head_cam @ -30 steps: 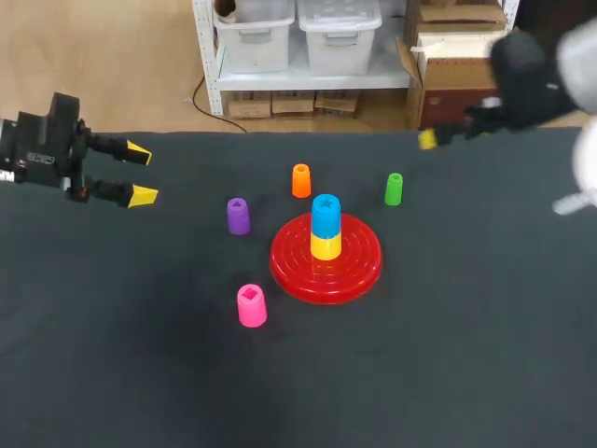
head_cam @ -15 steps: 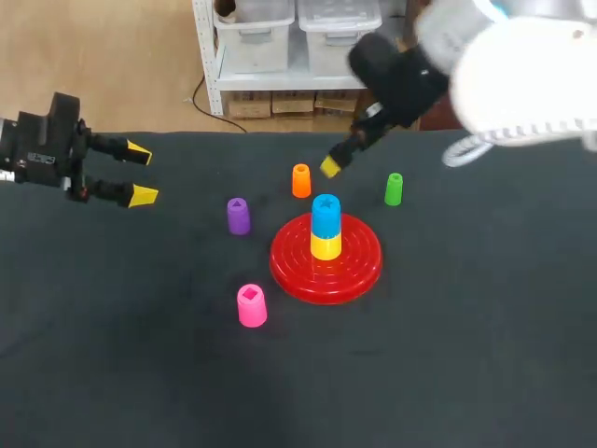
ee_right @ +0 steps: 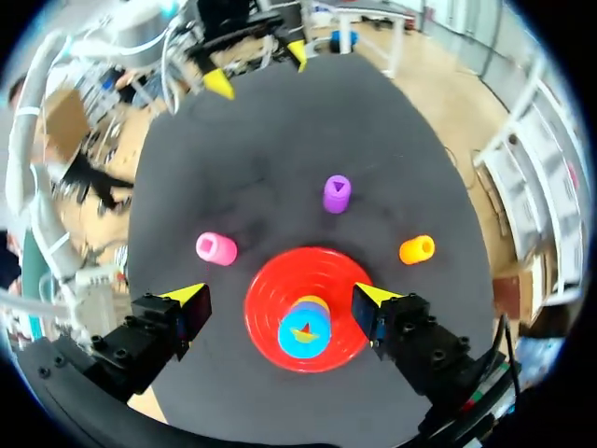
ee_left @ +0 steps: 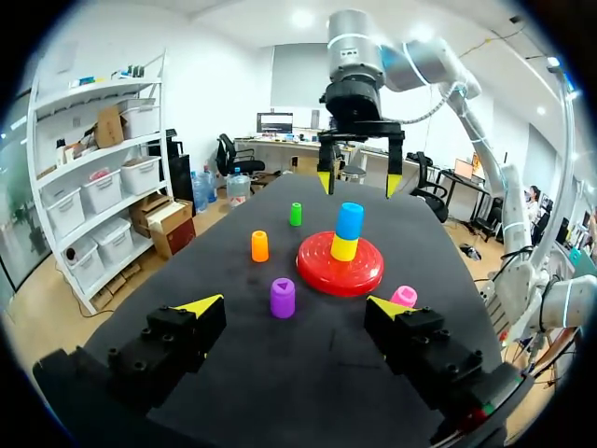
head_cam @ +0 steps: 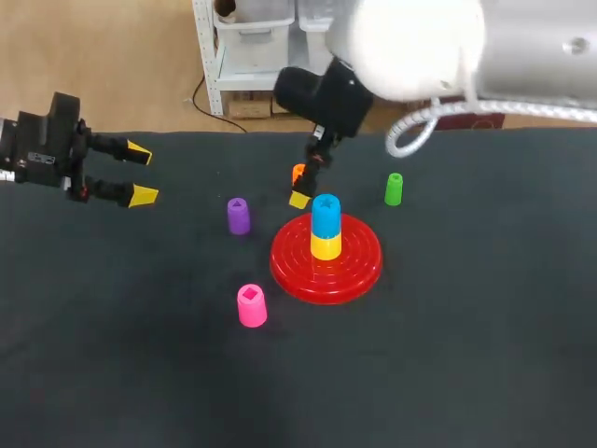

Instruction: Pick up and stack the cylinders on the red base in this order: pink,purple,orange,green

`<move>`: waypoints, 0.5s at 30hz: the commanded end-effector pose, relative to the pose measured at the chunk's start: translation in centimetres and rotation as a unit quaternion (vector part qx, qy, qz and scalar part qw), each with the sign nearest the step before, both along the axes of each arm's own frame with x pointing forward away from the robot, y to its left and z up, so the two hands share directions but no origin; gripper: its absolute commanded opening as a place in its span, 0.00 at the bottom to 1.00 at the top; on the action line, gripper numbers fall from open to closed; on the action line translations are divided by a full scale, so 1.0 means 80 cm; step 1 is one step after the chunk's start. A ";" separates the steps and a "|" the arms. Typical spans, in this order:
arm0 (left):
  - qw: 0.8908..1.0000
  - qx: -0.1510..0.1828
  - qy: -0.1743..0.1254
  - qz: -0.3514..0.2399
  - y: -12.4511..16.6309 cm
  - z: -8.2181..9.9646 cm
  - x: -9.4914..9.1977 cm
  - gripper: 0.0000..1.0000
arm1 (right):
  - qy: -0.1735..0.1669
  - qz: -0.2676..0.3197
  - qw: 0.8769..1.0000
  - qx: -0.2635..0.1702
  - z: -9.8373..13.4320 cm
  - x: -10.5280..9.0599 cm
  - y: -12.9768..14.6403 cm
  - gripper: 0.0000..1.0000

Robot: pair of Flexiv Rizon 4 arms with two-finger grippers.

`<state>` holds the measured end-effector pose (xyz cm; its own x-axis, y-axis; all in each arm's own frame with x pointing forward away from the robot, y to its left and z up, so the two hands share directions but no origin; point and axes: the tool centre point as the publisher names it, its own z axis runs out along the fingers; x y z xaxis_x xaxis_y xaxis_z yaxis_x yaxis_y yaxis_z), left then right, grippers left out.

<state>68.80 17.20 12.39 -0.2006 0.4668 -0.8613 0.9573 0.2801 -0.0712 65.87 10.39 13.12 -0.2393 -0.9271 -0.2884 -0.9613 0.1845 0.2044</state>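
**Stack progress: 0 of 4 placed, nothing in hand**

Status of the stack: none of the four task cylinders is on the red base [head_cam: 289, 269] yet. The base is not bare. A yellow cylinder [head_cam: 326, 248] stands at its centre with a blue cylinder [head_cam: 326, 213] on top of it. Neither colour is in my order list, so I note the mismatch.

Where the task pieces are, all upright on the tabletop [head_cam: 466, 355] and apart from one another:
- pink cylinder [head_cam: 251, 305]: just off the base's near-left rim. First in the order.
- purple cylinder [head_cam: 238, 216]: left of the base.
- orange cylinder [head_cam: 298, 174]: behind the base, partly hidden in the head view by my right arm.
- green cylinder [head_cam: 394, 189]: behind the base, to its right.

Claws:
- right claw [ee_right: 278, 297]: fingers spread, holding nothing. It hangs above the base, and the wrist view shows the blue top below and between the fingers.
- left claw [head_cam: 140, 173]: fingers spread, empty, well off at the tabletop's left edge, far from every piece.

Judgement: all four picks and placements remain. Pink is the piece to go for first, and it is free on all sides.
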 end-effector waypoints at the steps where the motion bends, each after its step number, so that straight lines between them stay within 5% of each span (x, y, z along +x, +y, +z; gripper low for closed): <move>1: 1.000 -0.002 -0.003 0.001 0.001 -0.001 -0.002 1.00 | 0.101 0.242 0.942 -0.207 0.005 0.018 0.003 1.00; 4: 1.000 -0.002 -0.003 0.001 0.001 -0.001 -0.002 1.00 | 0.112 0.169 0.967 -0.156 0.009 0.033 -0.018 1.00; 15: 1.000 -0.002 -0.003 0.001 0.001 -0.001 -0.002 1.00 | 0.112 0.169 0.967 -0.156 0.009 0.033 -0.018 1.00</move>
<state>68.80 17.19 12.40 -0.2007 0.4670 -0.8611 0.9573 0.2803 -0.0711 67.82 8.42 13.68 0.0406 -0.9985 -0.0365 -0.9699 -0.0482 0.2389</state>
